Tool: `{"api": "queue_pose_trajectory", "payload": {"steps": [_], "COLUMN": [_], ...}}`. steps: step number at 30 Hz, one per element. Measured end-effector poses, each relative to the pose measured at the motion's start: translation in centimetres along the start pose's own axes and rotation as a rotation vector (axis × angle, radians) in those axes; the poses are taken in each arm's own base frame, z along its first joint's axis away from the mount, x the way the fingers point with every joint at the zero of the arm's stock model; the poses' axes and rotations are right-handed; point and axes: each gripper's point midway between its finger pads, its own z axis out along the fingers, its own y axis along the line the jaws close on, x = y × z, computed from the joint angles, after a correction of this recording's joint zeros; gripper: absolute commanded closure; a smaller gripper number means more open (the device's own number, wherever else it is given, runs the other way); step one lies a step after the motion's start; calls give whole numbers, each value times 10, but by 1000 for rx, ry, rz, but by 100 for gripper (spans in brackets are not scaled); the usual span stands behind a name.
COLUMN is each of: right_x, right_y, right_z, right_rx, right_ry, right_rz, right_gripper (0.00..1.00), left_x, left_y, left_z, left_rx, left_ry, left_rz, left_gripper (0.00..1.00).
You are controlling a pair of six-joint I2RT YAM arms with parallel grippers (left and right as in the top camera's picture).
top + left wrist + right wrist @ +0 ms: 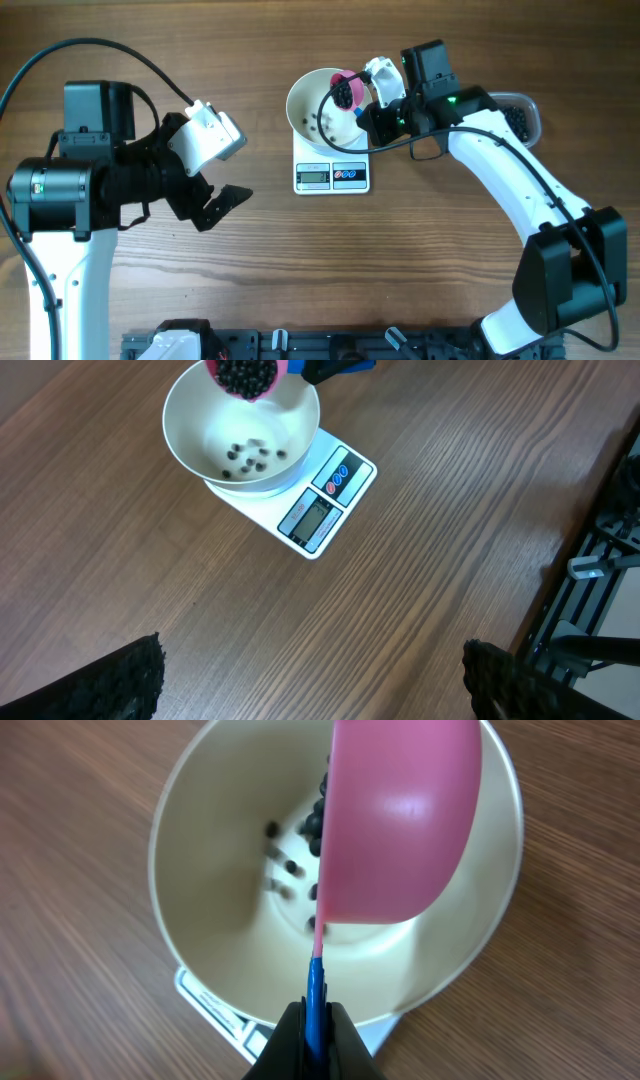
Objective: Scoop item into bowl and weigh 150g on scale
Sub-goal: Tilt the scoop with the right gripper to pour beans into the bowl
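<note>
The white bowl stands on the white scale. Several black beads lie in its bottom. My right gripper is shut on the blue handle of the pink scoop, which hangs tilted over the bowl with black beads in its cup. My left gripper stands open and empty over bare wood, left of the scale.
A clear plastic tub with black beads sits at the right, behind the right arm. Black rails run along the table's front edge.
</note>
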Motion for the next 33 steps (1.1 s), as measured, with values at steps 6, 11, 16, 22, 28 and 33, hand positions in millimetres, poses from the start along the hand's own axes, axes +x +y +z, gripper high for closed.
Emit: {"api": "queue_pose_trajectory", "payload": {"steps": [6, 11, 16, 22, 28, 33], "right_x": [6, 8, 7, -7, -13, -9], "right_y": [-4, -3, -7, -7, 0, 7], "right_z": [3, 6, 2, -23, -39, -36], "right_rx": [71, 115, 155, 207, 220, 239], "right_ry": [33, 46, 44, -18, -49, -27], "right_rz": [-29, -60, -68, -90, -105, -128], "right_gripper": [96, 96, 96, 96, 96, 96], "left_x": [0, 0, 0, 0, 0, 0], "left_y": [0, 0, 0, 0, 0, 0], "left_z": [0, 0, 0, 0, 0, 0], "left_rx": [0, 0, 0, 0, 0, 0], "left_ry": [0, 0, 0, 0, 0, 0], "left_rz": [0, 0, 0, 0, 0, 0], "left_gripper": [0, 0, 0, 0, 0, 0]}}
